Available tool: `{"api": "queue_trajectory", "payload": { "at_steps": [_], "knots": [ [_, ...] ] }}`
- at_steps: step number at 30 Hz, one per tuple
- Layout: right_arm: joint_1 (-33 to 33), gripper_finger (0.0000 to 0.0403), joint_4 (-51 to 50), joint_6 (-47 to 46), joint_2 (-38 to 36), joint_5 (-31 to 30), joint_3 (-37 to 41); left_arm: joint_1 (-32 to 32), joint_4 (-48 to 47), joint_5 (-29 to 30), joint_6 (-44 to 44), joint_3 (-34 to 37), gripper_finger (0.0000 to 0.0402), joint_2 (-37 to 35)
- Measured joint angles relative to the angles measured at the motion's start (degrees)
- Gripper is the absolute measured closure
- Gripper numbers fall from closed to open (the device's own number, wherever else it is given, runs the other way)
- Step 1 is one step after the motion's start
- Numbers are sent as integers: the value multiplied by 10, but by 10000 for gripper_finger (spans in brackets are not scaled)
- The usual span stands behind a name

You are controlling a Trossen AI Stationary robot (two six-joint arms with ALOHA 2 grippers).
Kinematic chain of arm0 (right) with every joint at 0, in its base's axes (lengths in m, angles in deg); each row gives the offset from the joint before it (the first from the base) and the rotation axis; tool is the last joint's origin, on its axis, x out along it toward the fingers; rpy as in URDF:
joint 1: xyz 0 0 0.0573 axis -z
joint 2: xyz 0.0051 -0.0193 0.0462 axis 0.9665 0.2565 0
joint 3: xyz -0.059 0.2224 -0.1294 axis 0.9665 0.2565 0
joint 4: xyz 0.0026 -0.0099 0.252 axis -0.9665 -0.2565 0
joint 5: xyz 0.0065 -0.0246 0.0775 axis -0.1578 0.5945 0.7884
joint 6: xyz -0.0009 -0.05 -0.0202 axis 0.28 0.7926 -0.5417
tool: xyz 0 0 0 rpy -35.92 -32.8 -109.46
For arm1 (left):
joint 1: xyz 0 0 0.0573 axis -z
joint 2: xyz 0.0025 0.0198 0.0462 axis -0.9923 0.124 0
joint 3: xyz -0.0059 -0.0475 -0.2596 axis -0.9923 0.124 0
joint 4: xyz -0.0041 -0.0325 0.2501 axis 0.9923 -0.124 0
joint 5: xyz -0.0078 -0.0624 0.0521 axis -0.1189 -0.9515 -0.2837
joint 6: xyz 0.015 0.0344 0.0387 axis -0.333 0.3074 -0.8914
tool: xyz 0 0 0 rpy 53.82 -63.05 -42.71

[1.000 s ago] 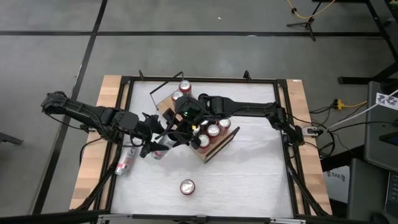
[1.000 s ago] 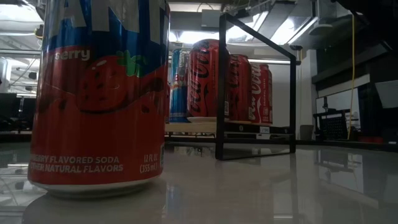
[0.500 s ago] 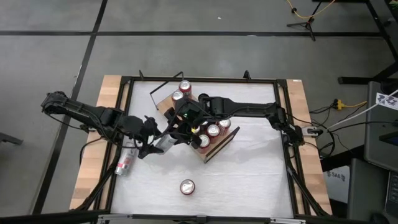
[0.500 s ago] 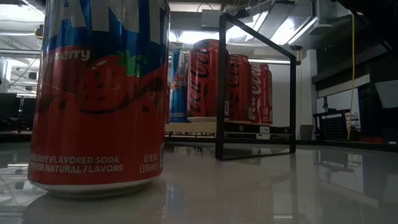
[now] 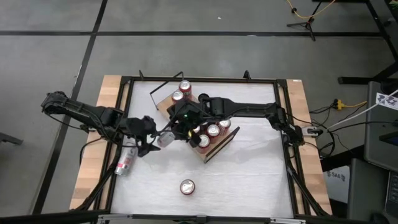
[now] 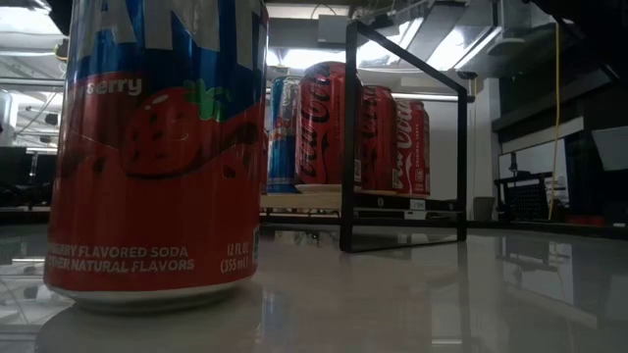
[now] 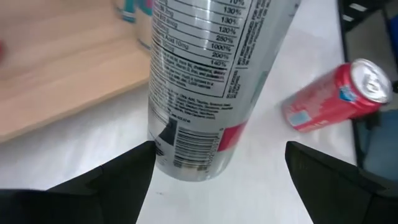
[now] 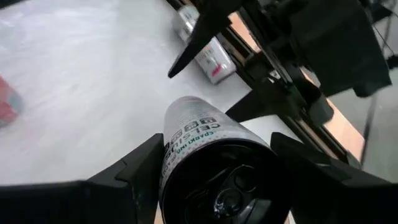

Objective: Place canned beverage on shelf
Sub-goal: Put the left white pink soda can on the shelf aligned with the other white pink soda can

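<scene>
Handover of the silver slim can (image 5: pixel 166 138) in hand, between the two grippers beside the shelf (image 5: pixel 214 147). Right gripper (image 8: pixel 214 180) fingers clamped on the can's top end; left gripper (image 7: pixel 214 163) fingers apart, flanking its lower end without touching. Next, probably: carry to a free spot on the wooden board, upright.

On the shelf: several red cola cans (image 5: pixel 212 130) and a blue-and-silver can (image 6: pixel 282 132). Off it, a strawberry soda can (image 5: pixel 187 186) upright on the table (image 5: pixel 249 180); another silver can (image 5: pixel 124 163) lying down.
</scene>
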Motion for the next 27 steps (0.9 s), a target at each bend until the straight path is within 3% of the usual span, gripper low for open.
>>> {"api": "queue_trajectory", "payload": {
  "at_steps": [8,18,27],
  "knots": [
    [17,150,-6,-75,0,-37,0,0,-1,90,0,0,51,0],
    [56,149,-64,-150,0,-87,0,1,1,119,-5,0,51,0],
    [78,147,-121,-166,0,-84,0,0,1,239,-3,0,51,0]
  ]
}}
